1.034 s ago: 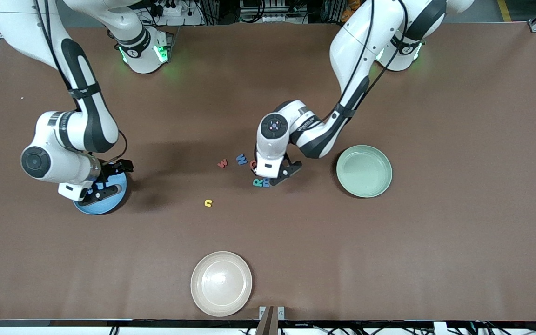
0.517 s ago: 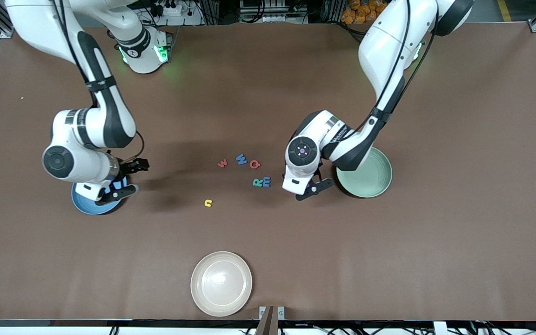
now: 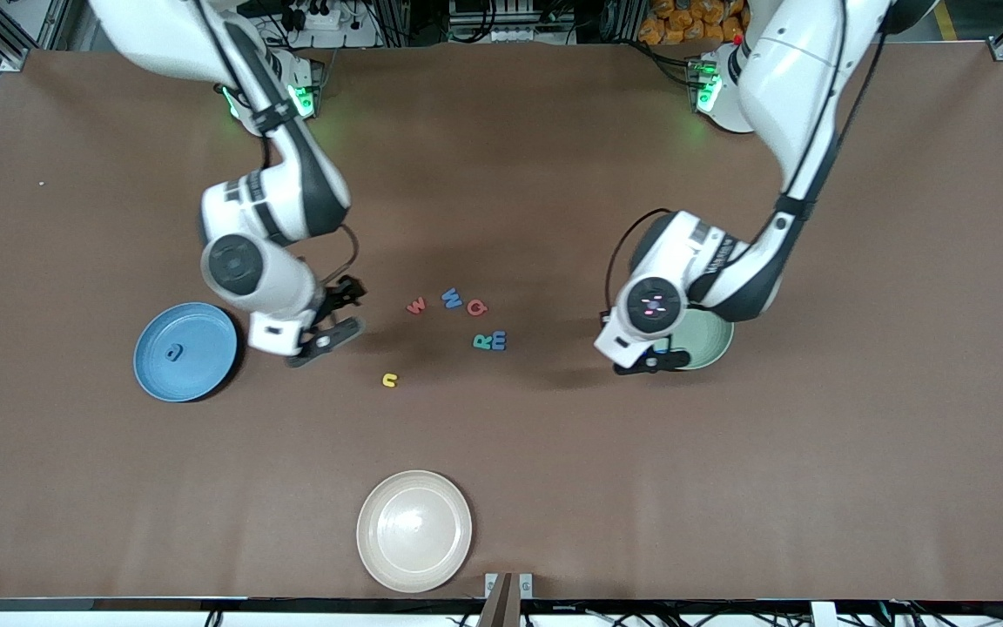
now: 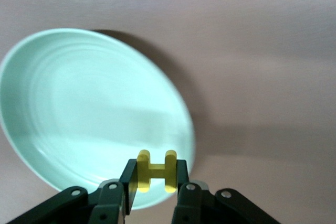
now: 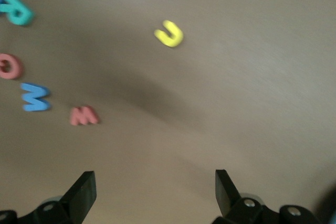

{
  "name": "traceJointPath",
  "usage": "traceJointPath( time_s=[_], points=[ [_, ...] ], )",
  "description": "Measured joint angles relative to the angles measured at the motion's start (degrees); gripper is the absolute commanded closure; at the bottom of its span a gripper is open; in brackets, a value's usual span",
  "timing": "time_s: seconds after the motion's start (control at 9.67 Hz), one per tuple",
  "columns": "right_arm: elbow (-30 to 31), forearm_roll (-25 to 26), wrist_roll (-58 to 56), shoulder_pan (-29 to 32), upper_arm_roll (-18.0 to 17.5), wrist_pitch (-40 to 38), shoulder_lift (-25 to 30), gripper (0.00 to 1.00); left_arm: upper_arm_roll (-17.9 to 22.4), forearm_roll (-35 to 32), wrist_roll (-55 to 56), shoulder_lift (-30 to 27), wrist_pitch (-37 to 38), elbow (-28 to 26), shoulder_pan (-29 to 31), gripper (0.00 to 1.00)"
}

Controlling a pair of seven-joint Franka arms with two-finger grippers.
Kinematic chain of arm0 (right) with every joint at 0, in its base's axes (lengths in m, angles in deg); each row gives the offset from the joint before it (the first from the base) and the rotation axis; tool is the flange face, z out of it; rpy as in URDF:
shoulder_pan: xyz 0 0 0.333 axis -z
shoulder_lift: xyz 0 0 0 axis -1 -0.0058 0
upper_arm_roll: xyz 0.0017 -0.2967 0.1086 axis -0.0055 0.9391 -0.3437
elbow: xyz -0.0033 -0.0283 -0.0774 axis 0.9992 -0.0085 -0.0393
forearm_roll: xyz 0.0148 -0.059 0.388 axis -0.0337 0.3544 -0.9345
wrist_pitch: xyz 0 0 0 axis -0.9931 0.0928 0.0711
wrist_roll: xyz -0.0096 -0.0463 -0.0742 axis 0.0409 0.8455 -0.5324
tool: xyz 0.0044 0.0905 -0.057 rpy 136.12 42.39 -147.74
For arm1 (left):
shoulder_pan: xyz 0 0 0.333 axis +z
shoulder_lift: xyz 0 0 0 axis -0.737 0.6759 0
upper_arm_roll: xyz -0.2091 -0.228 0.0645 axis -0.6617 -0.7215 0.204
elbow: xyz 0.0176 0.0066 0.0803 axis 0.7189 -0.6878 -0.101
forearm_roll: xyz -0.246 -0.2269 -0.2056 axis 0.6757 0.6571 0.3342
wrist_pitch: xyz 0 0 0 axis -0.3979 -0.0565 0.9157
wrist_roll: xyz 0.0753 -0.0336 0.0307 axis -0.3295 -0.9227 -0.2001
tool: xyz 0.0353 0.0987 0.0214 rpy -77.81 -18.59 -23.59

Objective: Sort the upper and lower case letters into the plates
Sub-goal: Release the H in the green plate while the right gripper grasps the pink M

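My left gripper point(image 3: 654, 357) is shut on a yellow H point(image 4: 156, 169) and holds it over the rim of the mint green plate point(image 3: 709, 335), which also shows in the left wrist view point(image 4: 79, 108). My right gripper point(image 3: 340, 313) is open and empty, over bare table between the blue plate point(image 3: 205, 335) and the letters. A small blue letter point(image 3: 173, 353) lies in the blue plate. On the table lie a red w point(image 3: 416, 306), blue W point(image 3: 452, 298), red Q point(image 3: 477, 306), teal R point(image 3: 483, 341), blue m point(image 3: 499, 340) and yellow u point(image 3: 390, 380). The right wrist view shows the u point(image 5: 169, 34) and the red w point(image 5: 83, 115).
A cream-white plate point(image 3: 414, 531) sits near the table's front edge, nearer to the front camera than the letters. The brown table mat point(image 3: 858, 435) spreads wide around the plates.
My right gripper left the blue plate and moved toward the letters; a blue letter now lies in that plate. My left gripper moved from the letter cluster to the mint plate with the H.
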Motion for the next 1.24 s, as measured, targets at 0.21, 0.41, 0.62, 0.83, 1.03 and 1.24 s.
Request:
traceJointPath(
  time_s=[0.21, 0.41, 0.62, 0.83, 1.03, 1.24],
  points=[
    [0.5, 0.0, 0.0, -3.0, -0.1, 3.9, -1.5, 0.0, 0.0, 0.0, -3.3, -2.2, -4.3, -5.9, 1.6, 0.07],
    [3.7, 0.0, 0.0, -6.1, -0.2, 10.9, -3.7, 0.0, -0.4, 0.0, -3.4, -2.6, -5.7, -7.4, 1.5, 0.0],
    [6.2, 0.0, 0.0, -10.0, -0.3, 13.5, -5.1, 0.0, -0.7, 1.9, -1.5, -3.0, -6.2, -6.8, 1.4, 0.0],
    [6.6, 0.0, 0.2, -11.4, -0.3, 14.4, -6.0, 0.0, -1.0, 6.2, 3.8, -2.8, -6.4, -4.6, -0.3, 0.0],
    [7.1, 0.0, 0.2, -11.3, -0.2, 18.1, -8.2, 0.0, -1.1, 6.6, 13.3, -0.5, -7.5, -0.9, -4.7, 0.0],
    [7.1, 0.0, 0.2, -11.3, -0.1, 21.0, -9.9, 0.0, -1.2, 7.2, 20.6, 4.0, -10.8, 3.6, -8.1, 0.0]
  ],
)
